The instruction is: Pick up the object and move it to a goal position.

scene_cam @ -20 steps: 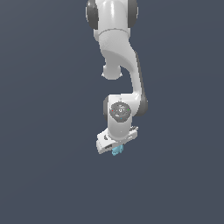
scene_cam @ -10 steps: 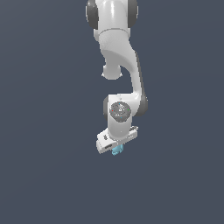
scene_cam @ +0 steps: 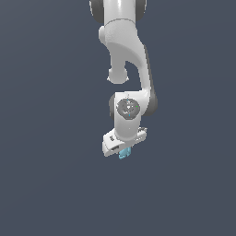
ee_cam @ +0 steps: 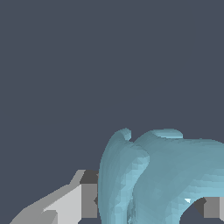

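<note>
The object (scene_cam: 124, 154) is a tiny light-blue lump with curled lobes, sticking out just below the white hand of the arm in the exterior view. My gripper (scene_cam: 123, 151) is shut on it, and most of the fingers are hidden behind the hand. In the wrist view the object (ee_cam: 162, 175) fills the lower right of the picture, its rounded lobes close to the lens. One grey finger (ee_cam: 65, 205) presses against its side, and a bit of the other finger (ee_cam: 213, 206) shows on its opposite side.
The white arm (scene_cam: 126, 60) reaches down from the top of the exterior view. Around it there is only a uniform dark grey-blue background, with no other object or edge visible.
</note>
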